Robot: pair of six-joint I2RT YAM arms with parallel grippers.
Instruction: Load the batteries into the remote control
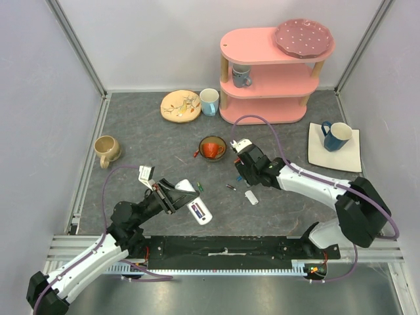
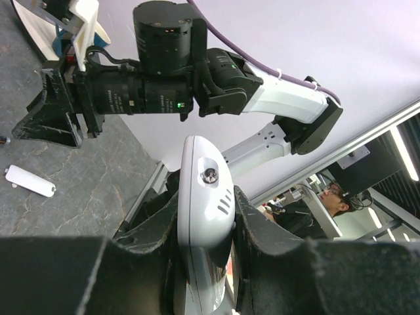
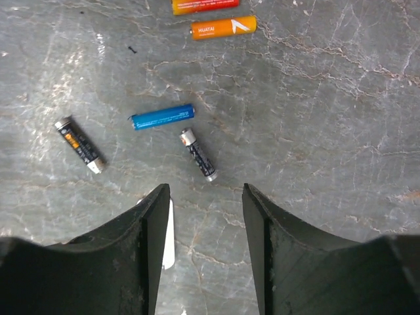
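The left gripper (image 2: 207,200) is clamped on the remote (image 2: 203,174) at the lower middle of its wrist view, and the remote's end juts past the fingers into free air. The right gripper (image 3: 205,190) hangs with its fingers apart and nothing between them, over bare mat (image 3: 328,131). Loose batteries (image 3: 162,117) lie ahead at frame centre, with more at the top edge. A white cover (image 3: 168,233) peeks out beside the left finger.

You can read one word only: HUATAI, in dark letters on the orange battery (image 3: 223,27) — the dark battery (image 3: 199,154) carries print too small to read.
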